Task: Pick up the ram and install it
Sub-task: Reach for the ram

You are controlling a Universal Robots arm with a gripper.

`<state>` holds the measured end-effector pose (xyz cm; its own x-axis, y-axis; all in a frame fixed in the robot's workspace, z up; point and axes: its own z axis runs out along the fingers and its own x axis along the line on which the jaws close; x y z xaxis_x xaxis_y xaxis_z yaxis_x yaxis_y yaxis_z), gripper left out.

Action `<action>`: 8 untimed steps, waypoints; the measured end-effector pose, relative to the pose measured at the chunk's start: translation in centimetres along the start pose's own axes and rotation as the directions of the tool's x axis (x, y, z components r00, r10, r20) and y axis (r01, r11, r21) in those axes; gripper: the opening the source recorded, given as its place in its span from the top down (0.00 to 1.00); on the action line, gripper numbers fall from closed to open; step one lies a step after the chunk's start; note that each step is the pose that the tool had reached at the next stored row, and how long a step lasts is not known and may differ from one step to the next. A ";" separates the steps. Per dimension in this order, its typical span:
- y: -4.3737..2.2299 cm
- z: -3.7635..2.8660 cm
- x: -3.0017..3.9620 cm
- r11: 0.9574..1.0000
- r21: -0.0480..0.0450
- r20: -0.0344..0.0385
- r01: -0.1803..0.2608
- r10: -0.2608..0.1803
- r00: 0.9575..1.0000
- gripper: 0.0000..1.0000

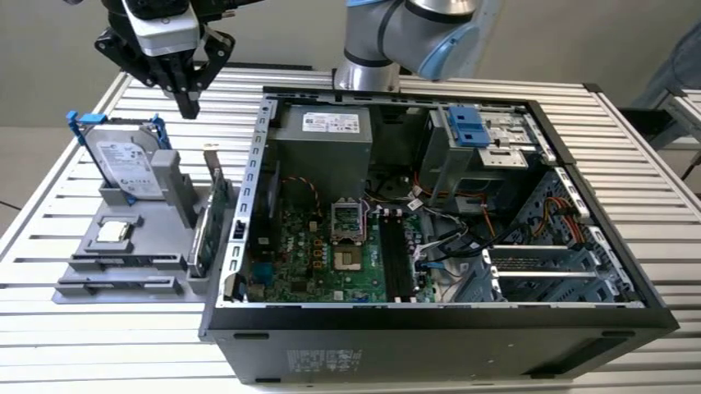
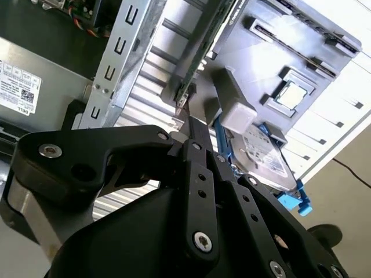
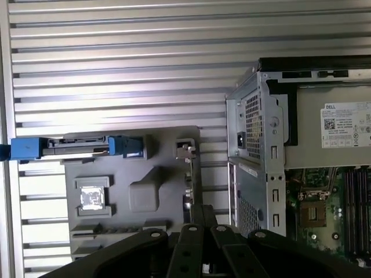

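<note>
Ram (image 2: pixel 301 36): your best look at it is in the second wrist view, a long dark strip lying edge-up in the holder's outermost slot. I can't make out its chips from here, so take that as likely, not certain.

Your hand (image 1: pixel 189 107) hangs above the back of the holder (image 1: pixel 153 246), tips pointing down, fingers pressed together with nothing between them. It's well above everything, with clear air under the tips.

Watch your edges. Below the hand stands the drive (image 1: pixel 123 164), upright in its blue frame. Towards the exterior view's right the card (image 1: pixel 219 222) stands on edge, just beside the case (image 1: pixel 438 316) wall. That gap is tight: card and wall leave almost no room between them.

In front of the drive the chip (image 1: pixel 115 232) sits flat in its pocket, with the long slots beyond it at the holder's front edge.

Your open room is on the exterior view's left and front, where the slatted surface (image 1: pixel 110 345) runs bare around the holder. The case lies open-side up, board exposed.
</note>
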<state>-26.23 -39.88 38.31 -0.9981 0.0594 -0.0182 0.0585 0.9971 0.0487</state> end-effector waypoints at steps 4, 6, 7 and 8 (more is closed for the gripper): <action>-0.04 0.03 0.71 1.000 0.000 -0.001 0.017 -0.017 1.000 1.00; -0.07 0.04 1.04 1.000 -0.001 -0.001 0.026 -0.026 1.000 1.00; -0.08 0.05 1.22 1.000 -0.001 -0.001 0.030 -0.030 1.000 1.00; -0.09 0.06 1.41 0.999 -0.001 -0.002 0.034 -0.034 0.999 1.00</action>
<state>-27.64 -39.88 38.22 -0.9995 0.0256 -0.0182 0.0247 0.9985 0.0487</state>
